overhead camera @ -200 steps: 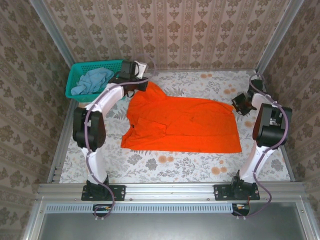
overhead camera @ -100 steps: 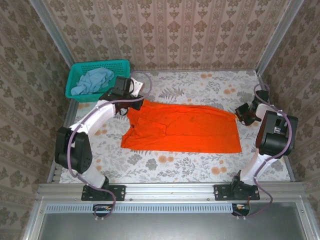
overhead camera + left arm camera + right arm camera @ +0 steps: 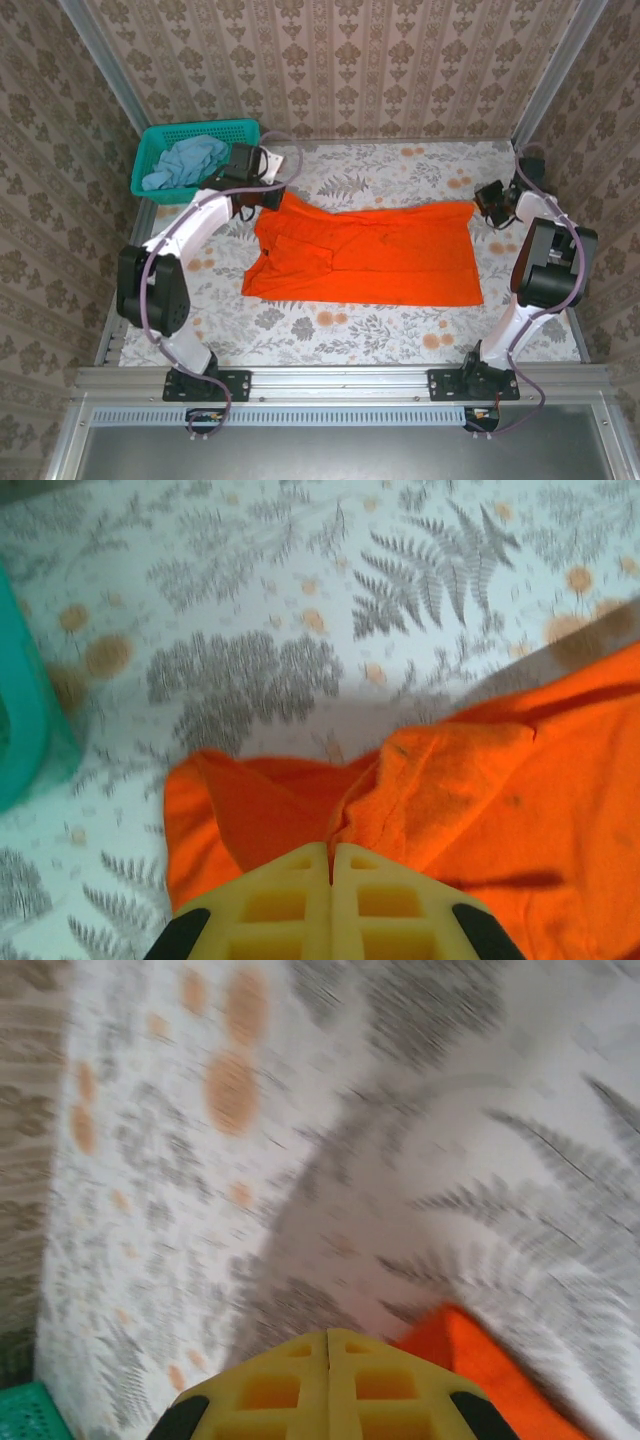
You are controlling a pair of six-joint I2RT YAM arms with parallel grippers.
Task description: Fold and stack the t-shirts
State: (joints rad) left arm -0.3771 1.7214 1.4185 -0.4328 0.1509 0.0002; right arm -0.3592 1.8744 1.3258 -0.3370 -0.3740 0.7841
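- Lying across the middle of the flower-patterned table (image 3: 400, 330), the orange t-shirt (image 3: 365, 250) is spread mostly flat, long side running left to right.
- Its near edge rests on the table; its far-left corner is drawn up into a peak toward the left gripper (image 3: 262, 195).
- Left wrist view: left gripper (image 3: 331, 852) has both yellow fingers pressed together with no gap, clenched on a bunched ridge of orange t-shirt (image 3: 470, 780). The cloth puckers right at the tips.
- Right gripper (image 3: 487, 200) sits at the shirt's far-right corner, close to the right wall.
- Right wrist view, blurred: right gripper (image 3: 328, 1338) is likewise clenched, fingers meeting. A pointed corner of orange t-shirt (image 3: 470, 1355) comes out from under the tips, so it appears pinched there.
- Teal basket (image 3: 190, 130) stands in the far-left corner of the table, just beyond the left gripper.
- Pale blue t-shirt (image 3: 185, 160) lies crumpled inside the basket, apart from the orange one.
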